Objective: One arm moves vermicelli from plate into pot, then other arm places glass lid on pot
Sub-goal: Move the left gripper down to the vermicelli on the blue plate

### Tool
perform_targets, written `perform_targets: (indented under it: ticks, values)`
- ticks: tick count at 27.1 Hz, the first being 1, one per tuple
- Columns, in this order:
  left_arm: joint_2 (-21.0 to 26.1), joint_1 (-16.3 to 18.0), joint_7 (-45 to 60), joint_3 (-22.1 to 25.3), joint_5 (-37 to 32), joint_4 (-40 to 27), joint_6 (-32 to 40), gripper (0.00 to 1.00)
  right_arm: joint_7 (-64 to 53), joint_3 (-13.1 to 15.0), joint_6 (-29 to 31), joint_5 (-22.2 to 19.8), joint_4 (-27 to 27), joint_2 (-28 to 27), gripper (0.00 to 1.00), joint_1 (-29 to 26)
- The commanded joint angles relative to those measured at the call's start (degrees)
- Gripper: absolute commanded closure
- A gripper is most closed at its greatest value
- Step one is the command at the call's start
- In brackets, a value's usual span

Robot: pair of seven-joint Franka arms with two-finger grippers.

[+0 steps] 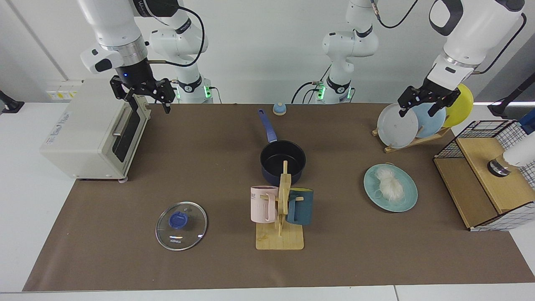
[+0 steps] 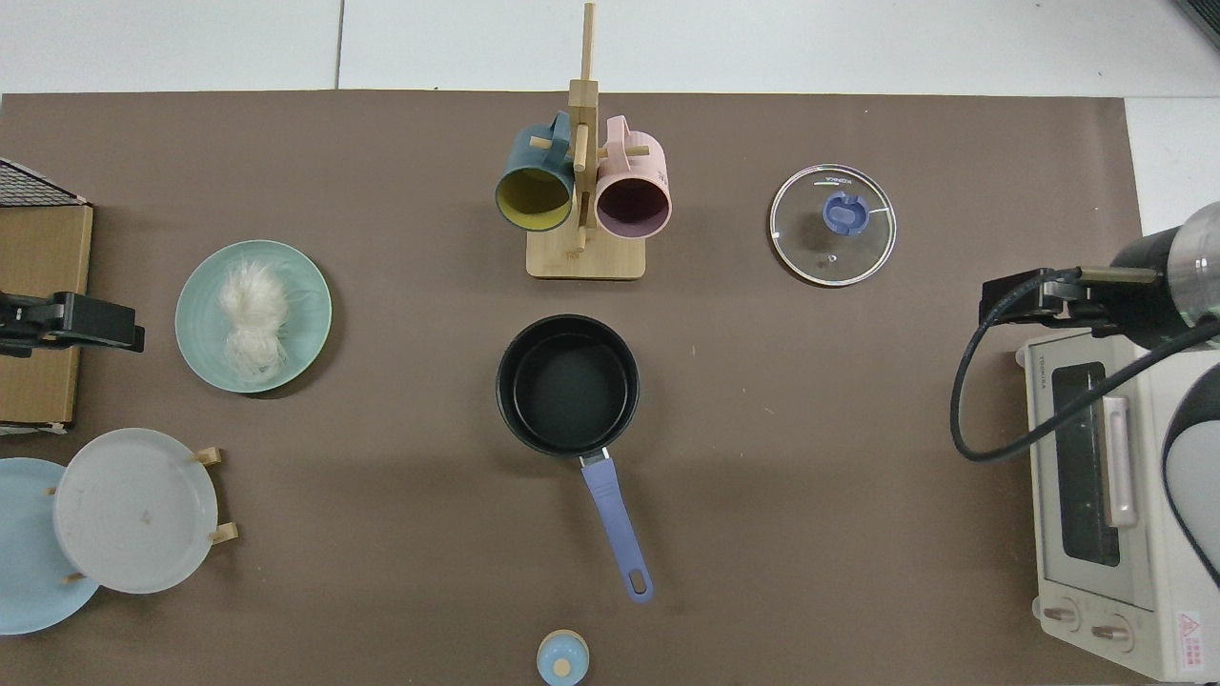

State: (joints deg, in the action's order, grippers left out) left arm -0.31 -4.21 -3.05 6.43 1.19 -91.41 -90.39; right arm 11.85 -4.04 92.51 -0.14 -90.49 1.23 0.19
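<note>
Facing view, from the front of the table to the back. Near the lower left lies the round clear glass lid with a blue knob [image 1: 181, 225], flat on the brown mat. In the lower middle stands a wooden mug rack [image 1: 281, 217] with a pink mug [image 1: 263, 204] and a dark teal mug [image 1: 300, 205]. To the right of the rack sits the round teal-green plate [image 1: 407, 200], and the small fluffy white vermicelli [image 1: 389, 184] lies on it, stretched from the plate's far side toward its near side. Just behind the rack, in the middle, is the dark blue pot with a long handle [image 1: 283, 161], with nothing in it.

Farther back, at the upper right, the left gripper [image 1: 422, 108] hangs with its fingers apart. The vermicelli lies down and nearer the camera from it, so this arm is the closer one. At the upper left, the right gripper [image 1: 147, 98] waits with fingers apart over a white toaster oven [image 1: 90, 133], well apart from the lid.
</note>
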Motion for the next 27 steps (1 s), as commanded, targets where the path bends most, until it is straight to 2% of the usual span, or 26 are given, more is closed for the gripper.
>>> perform_targets:
  ticks: [1,17,24,27]
  values:
    - [-0.2,-0.2,-0.1,0.1,-0.5,0.2,-0.4,0.00,-1.5,-0.6,0.1,1.6,0.1,0.0,0.00,-1.2]
    - [-0.2,-0.2,-0.4,0.0,-0.7,-1.0,-1.9,0.00,-1.5,-0.6,0.1,1.6,0.1,0.0,0.00,-1.2]
    - [2.9,0.0,-0.4,0.3,-0.7,-1.0,-8.9,0.00,-1.5,-0.6,0.1,1.6,0.1,0.0,0.00,-1.2]
    - [6.4,0.2,-0.4,0.6,-0.7,-0.5,-12.1,0.00,-1.5,-0.6,0.1,1.6,0.1,0.0,0.00,-1.2]
